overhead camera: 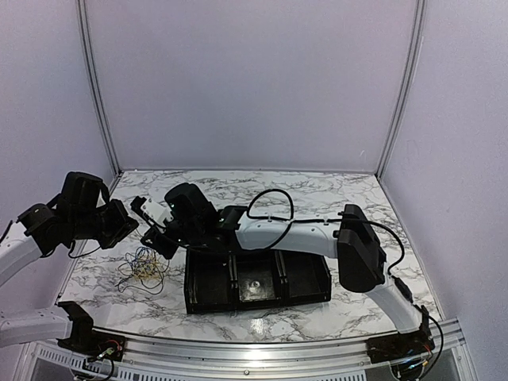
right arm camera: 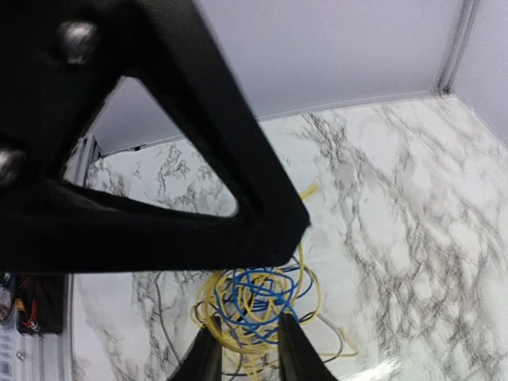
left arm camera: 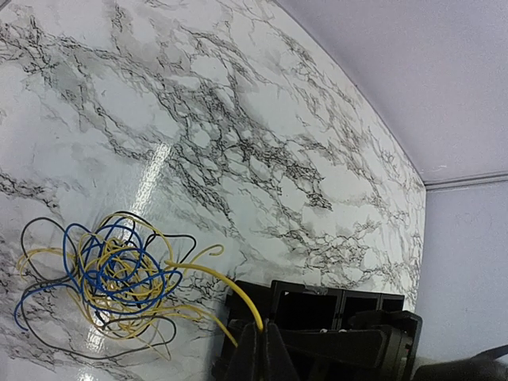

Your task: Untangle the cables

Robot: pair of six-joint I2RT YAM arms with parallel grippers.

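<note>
The cables point(overhead camera: 143, 268) lie as one tangle of yellow, blue and dark strands on the marble table, left of the black tray. In the left wrist view the tangle point(left arm camera: 103, 278) is at the lower left, and my left gripper point(left arm camera: 266, 337) is shut on the end of one yellow strand point(left arm camera: 226, 286) that arcs up out of it. In the top view the left gripper point(overhead camera: 129, 225) is just above and left of the tangle. My right gripper point(right arm camera: 248, 353) is open, its fingers point(right arm camera: 292, 353) closing around a raised yellow strand well above the tangle point(right arm camera: 258, 302); it also shows in the top view point(overhead camera: 157, 243).
A black tray point(overhead camera: 258, 282) with three compartments stands right of the tangle, under the right arm; it also shows in the left wrist view point(left arm camera: 333, 305). The left gripper's black body point(right arm camera: 159, 175) fills the right wrist view's upper left. Walls enclose the table.
</note>
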